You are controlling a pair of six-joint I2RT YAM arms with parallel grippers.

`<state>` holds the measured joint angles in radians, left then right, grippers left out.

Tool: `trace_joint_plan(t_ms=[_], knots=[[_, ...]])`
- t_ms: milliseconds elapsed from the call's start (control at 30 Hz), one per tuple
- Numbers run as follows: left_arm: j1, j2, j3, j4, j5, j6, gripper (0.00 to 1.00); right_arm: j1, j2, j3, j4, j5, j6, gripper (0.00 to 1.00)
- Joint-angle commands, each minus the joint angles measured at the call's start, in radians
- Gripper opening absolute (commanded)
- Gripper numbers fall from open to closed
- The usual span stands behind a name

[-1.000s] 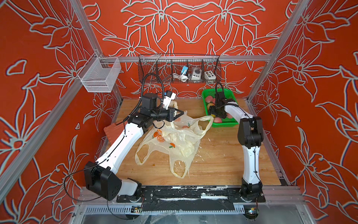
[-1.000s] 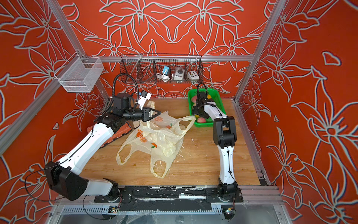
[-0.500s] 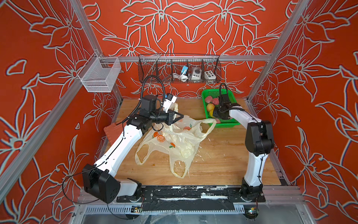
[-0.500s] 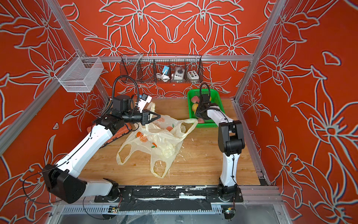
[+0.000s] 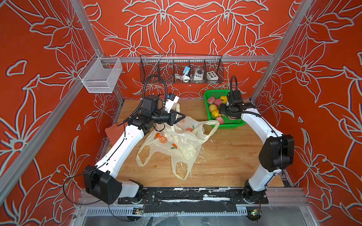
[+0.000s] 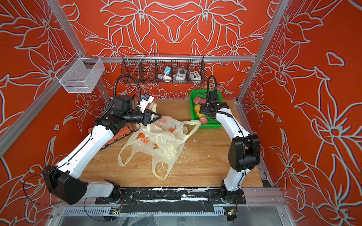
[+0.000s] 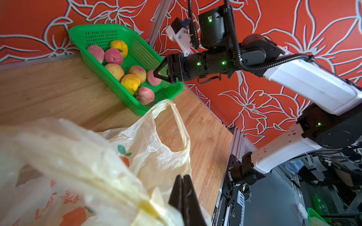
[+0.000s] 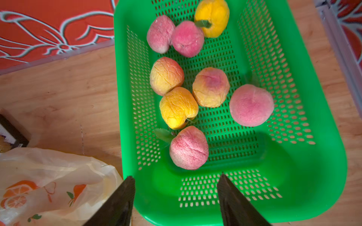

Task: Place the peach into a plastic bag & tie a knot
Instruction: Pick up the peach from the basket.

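A cream plastic bag [image 5: 176, 140] [image 6: 162, 140] printed with oranges lies crumpled mid-table. Its far edge is pulled up to my left gripper [image 5: 184, 116] [image 7: 182, 177], which is shut on the plastic. Two handle loops [image 5: 182, 172] lie loose toward the front, and a third loop [image 7: 176, 121] reaches the green basket [image 5: 233, 124] [image 8: 323, 156]. Several peaches fill that basket, the nearest a pink peach [image 8: 189, 147] just ahead of my right gripper [image 8: 176, 176] [image 5: 220, 112]. That gripper hovers open and empty over the basket's near end. The knot is out of view.
A reddish-brown board [image 5: 113, 133] lies under my left arm by the left wall. A black wire rack [image 5: 181, 70] with small devices hangs on the back rail, and a white mesh bin [image 5: 100, 78] hangs at the left post. Aluminium posts frame the table.
My right gripper has drawn back and up from among the peaches, its jaws narrowing then widening, empty. My left gripper has stayed in place, still holding the bag.
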<state>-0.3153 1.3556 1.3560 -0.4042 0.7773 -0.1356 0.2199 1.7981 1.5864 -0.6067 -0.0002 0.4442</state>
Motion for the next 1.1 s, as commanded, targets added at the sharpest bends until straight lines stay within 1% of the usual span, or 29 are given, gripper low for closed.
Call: trace_joint_plan(t_ms=[0,100,267,367,433,500,567,600,667,700,733,767,833,967,1067], knots=[[-0.005,-0.006,0.036,-0.041,-0.057,0.019,0.00,-0.003,0.106,0.071,-0.045,-0.019,0.018,0.78],[-0.005,-0.011,0.059,-0.092,-0.106,0.045,0.00,-0.003,0.217,0.186,-0.077,0.006,0.021,0.83],[-0.005,-0.019,0.041,-0.104,-0.121,0.064,0.00,-0.002,0.403,0.368,-0.153,0.028,-0.002,0.88],[-0.005,-0.027,0.025,-0.091,-0.115,0.059,0.00,0.001,0.482,0.420,-0.164,0.023,-0.010,0.89],[-0.005,-0.029,0.023,-0.091,-0.114,0.063,0.00,0.004,0.525,0.460,-0.178,0.042,-0.015,0.90],[-0.005,-0.032,0.022,-0.087,-0.107,0.060,0.00,0.004,0.555,0.486,-0.177,0.044,-0.018,0.90],[-0.005,-0.031,0.020,-0.084,-0.100,0.056,0.00,0.004,0.579,0.512,-0.180,0.050,-0.019,0.84],[-0.005,-0.031,0.020,-0.083,-0.098,0.054,0.00,0.004,0.582,0.517,-0.178,0.056,-0.018,0.79],[-0.005,-0.035,0.017,-0.084,-0.097,0.056,0.00,0.004,0.552,0.499,-0.165,0.059,-0.015,0.65],[-0.005,-0.039,0.015,-0.084,-0.101,0.059,0.00,0.004,0.510,0.458,-0.137,0.052,-0.011,0.57],[-0.005,-0.042,0.013,-0.086,-0.102,0.063,0.00,0.004,0.454,0.404,-0.092,0.042,-0.004,0.51],[-0.005,-0.044,0.012,-0.088,-0.102,0.068,0.00,0.006,0.396,0.349,-0.051,0.030,-0.002,0.49],[-0.005,-0.042,0.008,-0.087,-0.101,0.072,0.00,0.008,0.278,0.259,-0.009,0.012,0.001,0.47],[-0.005,-0.033,0.010,-0.075,-0.083,0.073,0.00,0.033,0.087,0.138,-0.025,-0.030,-0.015,0.44],[-0.005,-0.023,0.024,-0.072,-0.057,0.076,0.00,0.075,-0.056,0.040,-0.030,-0.037,-0.036,0.43]])
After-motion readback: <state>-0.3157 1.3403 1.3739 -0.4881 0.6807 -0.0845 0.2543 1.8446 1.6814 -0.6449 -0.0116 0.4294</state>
